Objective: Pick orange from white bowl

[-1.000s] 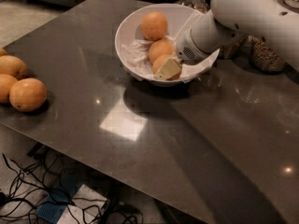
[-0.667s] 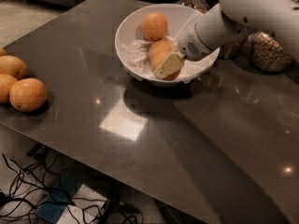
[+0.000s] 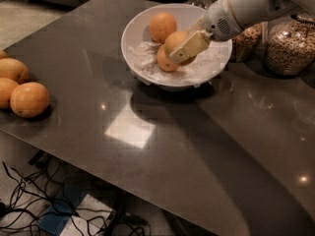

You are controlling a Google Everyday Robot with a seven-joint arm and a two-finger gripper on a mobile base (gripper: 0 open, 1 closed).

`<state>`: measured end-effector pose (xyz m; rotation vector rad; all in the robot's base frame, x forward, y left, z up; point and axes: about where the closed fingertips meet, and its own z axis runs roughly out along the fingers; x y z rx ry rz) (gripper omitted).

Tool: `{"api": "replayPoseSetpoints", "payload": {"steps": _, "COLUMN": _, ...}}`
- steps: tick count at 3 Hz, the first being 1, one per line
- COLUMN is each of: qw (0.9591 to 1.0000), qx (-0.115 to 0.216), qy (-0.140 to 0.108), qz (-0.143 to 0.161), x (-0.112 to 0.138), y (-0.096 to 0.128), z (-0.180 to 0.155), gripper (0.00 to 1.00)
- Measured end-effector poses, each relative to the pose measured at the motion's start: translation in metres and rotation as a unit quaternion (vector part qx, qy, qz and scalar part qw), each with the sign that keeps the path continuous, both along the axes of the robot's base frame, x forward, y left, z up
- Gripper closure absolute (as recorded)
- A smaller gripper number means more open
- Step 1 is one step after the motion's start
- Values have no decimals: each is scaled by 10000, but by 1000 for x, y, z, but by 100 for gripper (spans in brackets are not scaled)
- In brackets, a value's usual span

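Where the table (image 3: pixel 162 171) runs to its near edge the dark top carries only reflections, with cables (image 3: pixel 29 200) on the floor beneath. Item, left edge: loose oranges (image 3: pixel 29 99) in a cluster, well apart from the work. Item, toward the far edge, right of centre: white bowl (image 3: pixel 129 38), lined with crumpled paper (image 3: pixel 142 58), holding three fruit. Item, the orange (image 3: pixel 174 39): mid-bowl, riding above a lower orange (image 3: pixel 164 63) and just beside a rear orange (image 3: pixel 162 26). The gripper (image 3: pixel 183 50) is inside the bowl, clamped on the orange, one beige pad across its near face and the other hidden behind. Handling, as judged: firm, moderately heavy, matte peel giving fair friction; a round body is best held across its widest girth, or it may roll out. Obstructions: both neighbouring fruit, the bowl wall, and loose paper that could snag. Item, far right corner: glass jars (image 3: pixel 288 45) of grain, close under the arm (image 3: pixel 246 6).
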<state>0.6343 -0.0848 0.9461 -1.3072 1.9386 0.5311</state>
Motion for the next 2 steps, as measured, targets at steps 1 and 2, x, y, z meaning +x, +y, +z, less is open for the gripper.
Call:
{"api": "replayPoseSetpoints", "payload": {"steps": 1, "qw": 9975, "qx": -212, "qy": -367, "qz": 564, "x": -3, "y": -2, "z": 22, "gripper": 100}}
{"api": "replayPoseSetpoints", "payload": {"steps": 2, "qw": 9966, "qx": -242, "qy": -437, "qz": 649, "x": -4, "y": -2, "z": 26, "gripper": 100}}
